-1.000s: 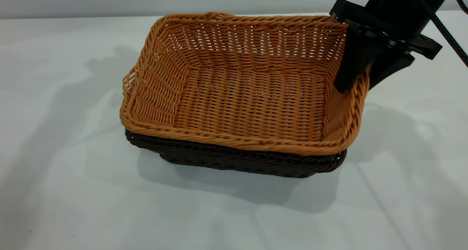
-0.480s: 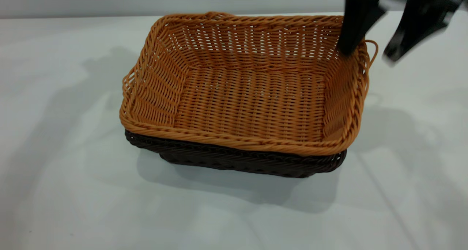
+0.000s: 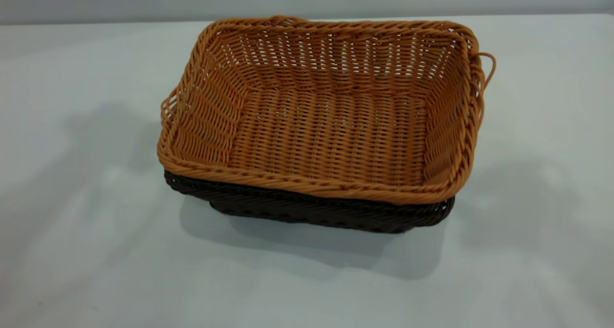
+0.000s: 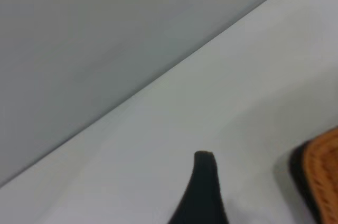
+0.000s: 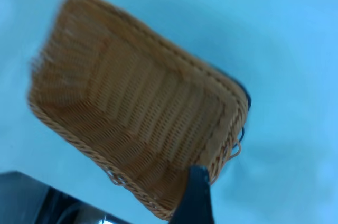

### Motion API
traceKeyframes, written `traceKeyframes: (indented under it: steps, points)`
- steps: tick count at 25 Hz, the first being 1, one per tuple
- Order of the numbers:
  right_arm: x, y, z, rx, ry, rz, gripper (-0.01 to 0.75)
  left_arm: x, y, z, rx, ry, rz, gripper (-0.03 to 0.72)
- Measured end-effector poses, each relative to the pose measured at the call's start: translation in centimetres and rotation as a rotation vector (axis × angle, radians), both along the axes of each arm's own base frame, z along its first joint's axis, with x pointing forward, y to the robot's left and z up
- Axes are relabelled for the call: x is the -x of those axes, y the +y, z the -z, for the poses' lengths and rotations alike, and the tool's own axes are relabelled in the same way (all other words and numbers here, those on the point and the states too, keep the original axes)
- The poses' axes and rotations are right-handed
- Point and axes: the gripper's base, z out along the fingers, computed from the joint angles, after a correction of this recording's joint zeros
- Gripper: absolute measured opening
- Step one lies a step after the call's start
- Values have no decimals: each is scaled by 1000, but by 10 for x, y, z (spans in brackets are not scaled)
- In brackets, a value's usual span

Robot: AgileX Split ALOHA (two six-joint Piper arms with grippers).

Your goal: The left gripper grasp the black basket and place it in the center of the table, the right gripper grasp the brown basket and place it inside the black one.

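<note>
On the table (image 3: 72,251), near its middle, the brown basket (image 3: 331,126) sits nested inside the black basket (image 3: 307,210), whose dark rim and wall show only beneath the near edge. Neither arm appears in the exterior view. Each wrist view shows just one dark finger, the left gripper (image 4: 203,192) off to the side of the baskets and the right gripper (image 5: 196,195) above them, so whether either pincer is spread or pressed together cannot be told.
</note>
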Motion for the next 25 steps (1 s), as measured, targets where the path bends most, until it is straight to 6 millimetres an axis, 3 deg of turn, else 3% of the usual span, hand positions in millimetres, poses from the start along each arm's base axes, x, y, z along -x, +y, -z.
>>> traceKeyframes:
  steps: [5, 8, 12, 15, 19, 25]
  points:
    - [84, -16, -51, -30, -183, -24, 593, 59, 7, -36, 63, 58, -44, 584]
    - [130, -24, -56, -61, -263, -33, 593, 89, 10, -46, 78, 133, -66, 584]
    - [183, -33, -37, -86, -323, -40, 593, 106, 16, -57, 114, 104, -141, 584]
    - [210, -38, -14, -86, -312, -45, 593, 119, 19, -54, 156, 128, -203, 584]
    - [228, -42, 18, -79, -285, -49, 593, 146, 23, -35, 154, 174, -225, 584]
    - [245, -45, 74, -36, -267, -91, 593, 191, 31, 9, 115, 252, -242, 584]
